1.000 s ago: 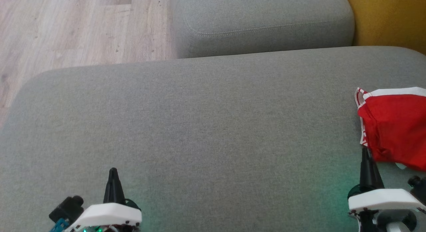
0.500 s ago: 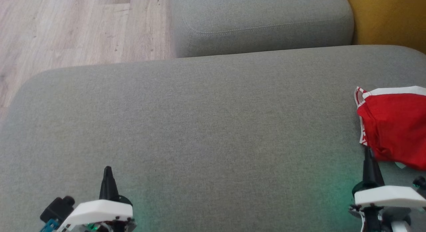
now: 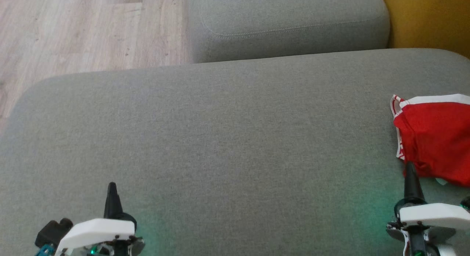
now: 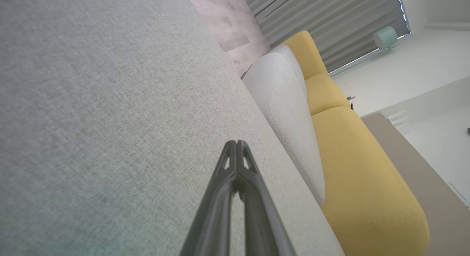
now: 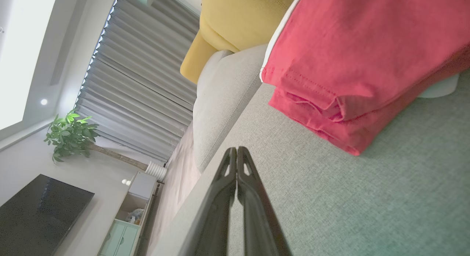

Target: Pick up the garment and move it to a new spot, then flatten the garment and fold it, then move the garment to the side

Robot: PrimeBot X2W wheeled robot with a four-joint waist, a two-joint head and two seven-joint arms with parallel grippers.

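Status: garment (image 3: 437, 138) lies at 3 o'clock on the grey seat cushion (image 3: 220, 138), with its right part cut off by the frame edge. It sits in stacked layers with squared edges, so I judge flatten and fold done. The move to the side is likely done too, so little or nothing is left. The white band edge faces 12 o'clock and the piped side edge faces 9. Long axis looks 9-to-3 along the band, but the far end is out of frame, so not certain. Left gripper (image 3: 111, 188) at 7 o'clock has its fingers pressed together and is empty. Right gripper (image 3: 410, 168) at 5 o'clock is closed and empty too. Its tip is near the garment's lower corner; the right wrist view shows bare cushion between them.
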